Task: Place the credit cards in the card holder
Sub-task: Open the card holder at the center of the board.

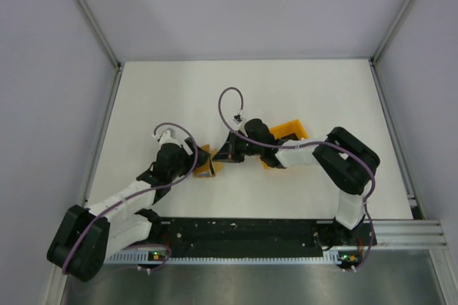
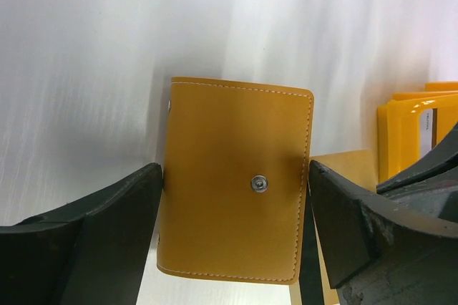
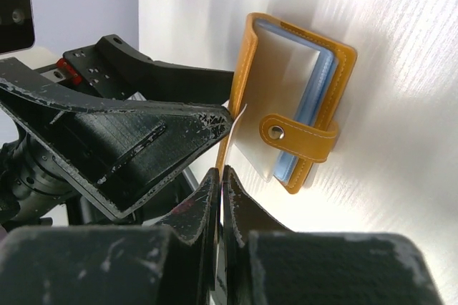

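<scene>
The left gripper (image 2: 236,176) is clamped on the wallet (image 2: 222,133) by its two side edges, near the middle of the table (image 1: 179,97). The wallet stands open, and a blue card (image 3: 315,104) already sits inside. A pale glossy sheet (image 3: 279,83) in front of it may be the grey card; I cannot tell. The right gripper (image 3: 220,180), fingers pressed together, is just beside the wallet's open edge. I judge one card done and the second unsure.
</scene>
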